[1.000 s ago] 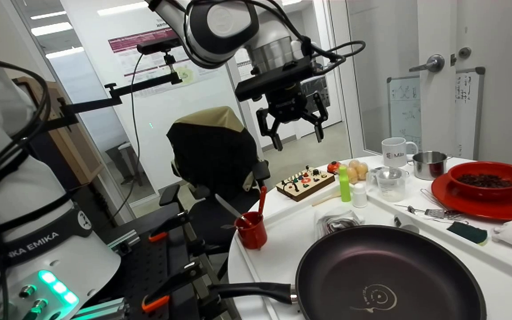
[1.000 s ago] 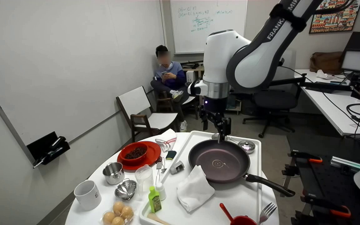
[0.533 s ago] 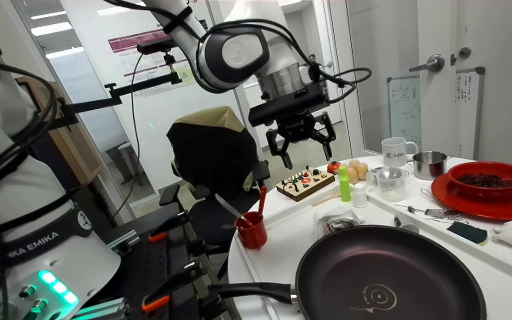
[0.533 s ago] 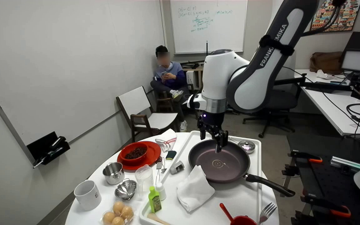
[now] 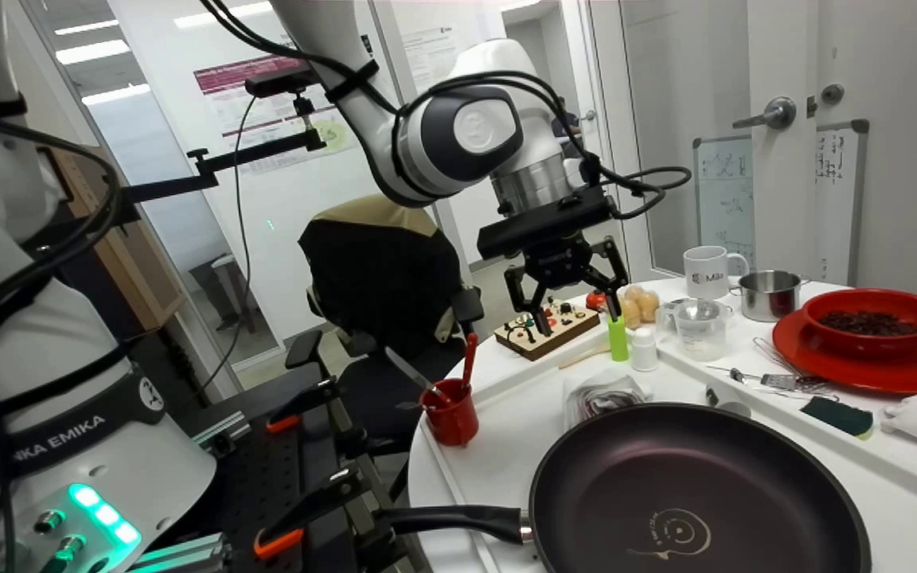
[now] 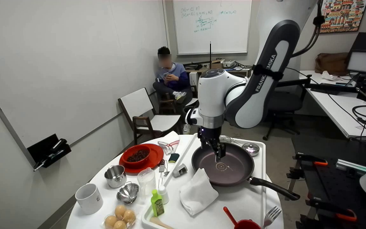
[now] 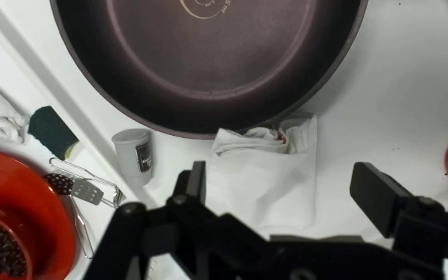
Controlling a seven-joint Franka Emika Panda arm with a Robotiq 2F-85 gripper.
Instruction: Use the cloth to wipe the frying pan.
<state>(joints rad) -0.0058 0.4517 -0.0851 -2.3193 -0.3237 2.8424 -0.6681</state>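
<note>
While the arm reaches over the tray, its gripper points down above it, jaws spread wide and holding nothing. White and folded, the cloth lies on the tray, seen between the jaws in the wrist view; its bunched end, flecked red, sits right at the rim of the pan, whether touching is hard to tell. A grey jar lies near the cloth, a red cup across from it.

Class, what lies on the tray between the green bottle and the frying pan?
The white cloth lies there, as both exterior views show, with a white shaker close beside the bottle.
</note>
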